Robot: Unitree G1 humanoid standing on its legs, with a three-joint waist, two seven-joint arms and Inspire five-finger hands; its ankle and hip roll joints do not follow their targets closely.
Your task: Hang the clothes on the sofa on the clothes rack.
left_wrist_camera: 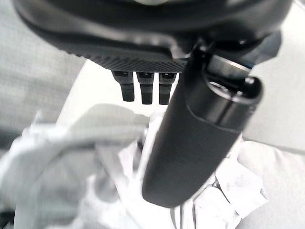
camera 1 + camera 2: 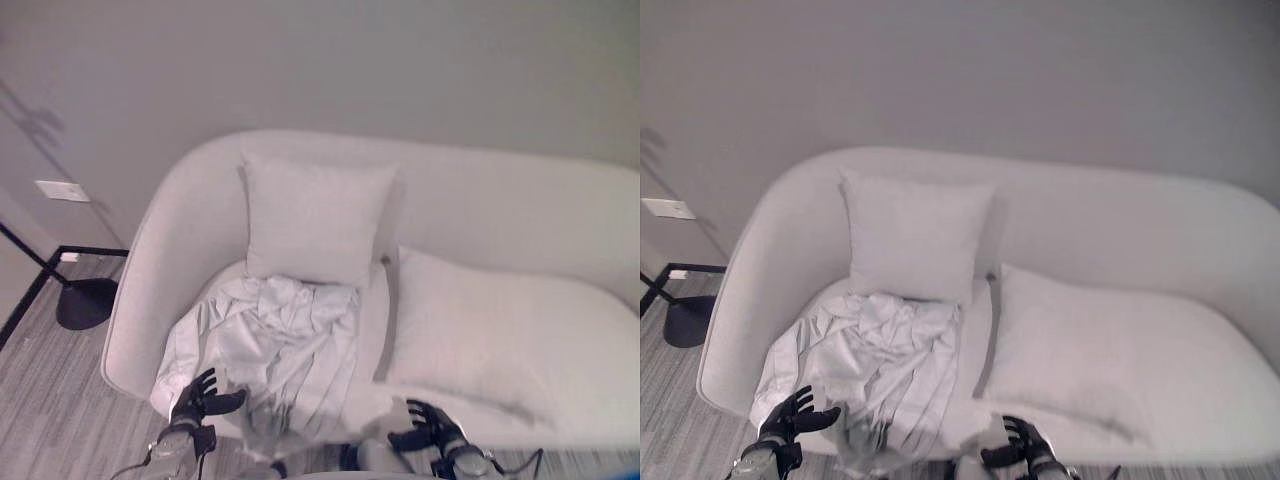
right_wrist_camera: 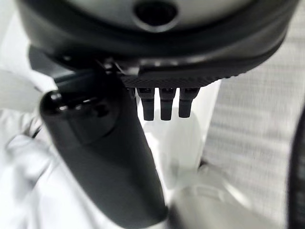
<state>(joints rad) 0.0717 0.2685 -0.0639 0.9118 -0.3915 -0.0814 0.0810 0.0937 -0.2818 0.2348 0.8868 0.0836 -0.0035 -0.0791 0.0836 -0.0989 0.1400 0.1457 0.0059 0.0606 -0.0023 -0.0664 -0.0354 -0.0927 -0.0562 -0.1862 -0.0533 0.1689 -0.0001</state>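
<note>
You're looking down at a pale curved sofa (image 2: 560, 215) with the clothes (image 2: 270, 345), a crumpled white garment that reads as a shirt, lying on the seat at the robot's left end and spilling over the front edge. It's sitting just in front of the square cushion (image 2: 315, 215) propped against the backrest, and beside the long cushion (image 2: 500, 335) lying flat across the rest of the seat, so the pile is boxed in on two sides and the open approach is from the front. Both hands are hanging low at that front edge, holding nothing. The left hand (image 2: 200, 397) is hovering by the garment's near left corner with fingers spread and relaxed; its wrist view is showing straight fingers (image 1: 143, 88) and thumb over the rumpled cloth, not pinching it. The right hand (image 2: 428, 425) is sitting off to the right, in front of the long cushion, well apart from the cloth, fingers loosely extended; its own wrist view confirms straight fingers (image 3: 162, 104). My read: you're bracketing the pile for a two-handed lift, not yet started. The dark round base with a pole (image 2: 85, 300) on the floor left of the sofa could be the rack; can't confirm.
</note>
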